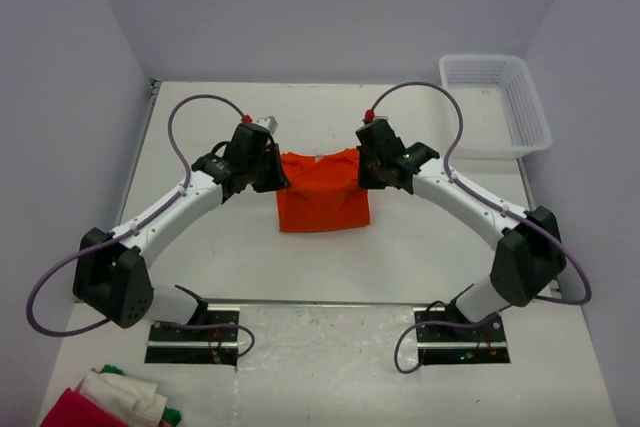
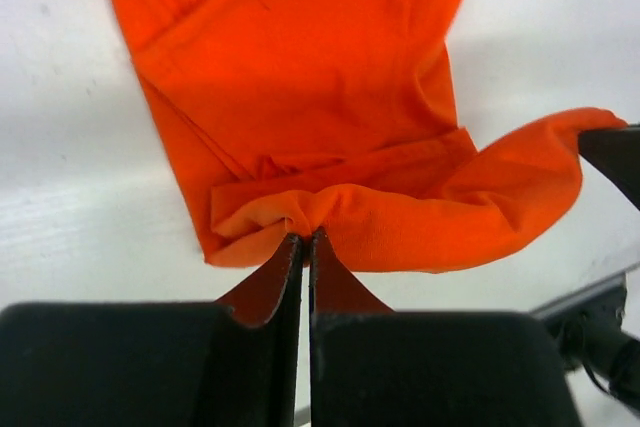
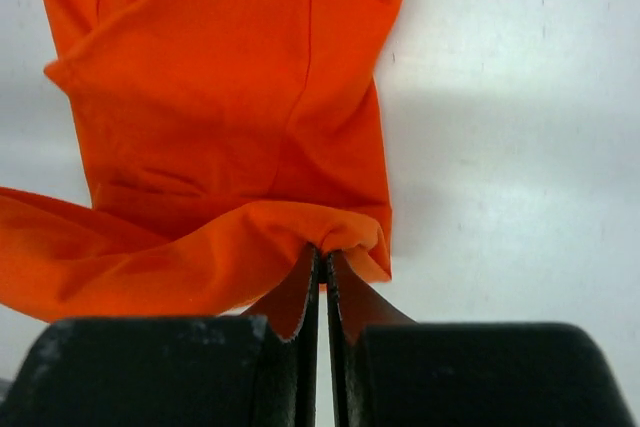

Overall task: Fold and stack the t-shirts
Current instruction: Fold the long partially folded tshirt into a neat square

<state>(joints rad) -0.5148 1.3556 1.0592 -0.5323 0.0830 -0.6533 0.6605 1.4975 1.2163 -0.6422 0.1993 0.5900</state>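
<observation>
At table centre: left gripper point(image 2: 305, 237), right gripper point(image 3: 322, 250) clamped on t-shirt point(image 1: 323, 202) near edge; shallow bite, risk of slip.

Table point(image 1: 230, 257): white, matte; metal strip point(image 1: 330, 301) across its near part.
Walls point(image 1: 330, 7): plain pale lilac, at the back and both sides.
Basket point(image 1: 530, 112): white plastic lattice, far right corner.
Cloth pile point(image 1: 115, 402): red, white, green; near left corner.
Light: even, soft shadows.
</observation>
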